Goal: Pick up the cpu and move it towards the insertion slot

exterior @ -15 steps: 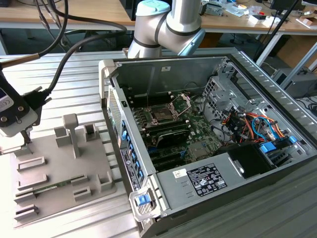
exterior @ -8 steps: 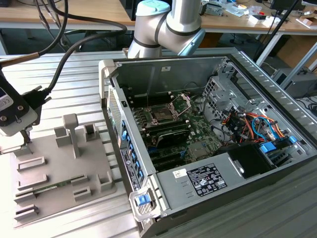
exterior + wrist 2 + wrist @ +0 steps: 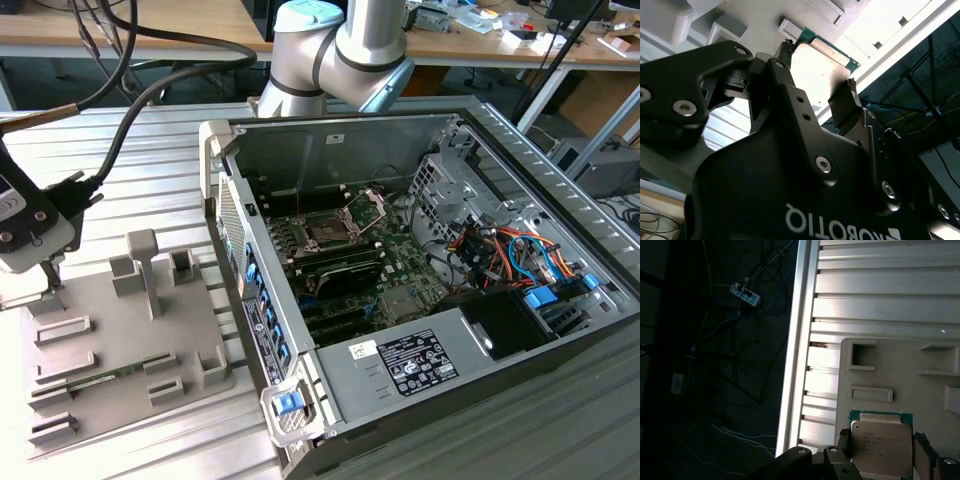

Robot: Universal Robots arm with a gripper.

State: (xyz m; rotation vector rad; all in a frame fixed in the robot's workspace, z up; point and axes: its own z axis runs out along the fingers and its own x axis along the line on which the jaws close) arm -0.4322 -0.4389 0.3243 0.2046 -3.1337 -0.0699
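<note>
Firmly pinched between the gripper's [image 3: 881, 436] two fingers, the cpu [image 3: 881, 449] lay at the tray [image 3: 900, 365] edge in the first wrist view; we could not tell whether it touched the tray. In the exterior view we saw a stick [image 3: 100, 378] resting in the tray, and, well apart, the open case [image 3: 330, 150] holding the slot [image 3: 328, 230], its plate [image 3: 366, 206] raised.

Lab: robot arm [image 3: 345, 50], opened computer [image 3: 330, 150] (benches [image 3: 130, 25] behind).
</note>
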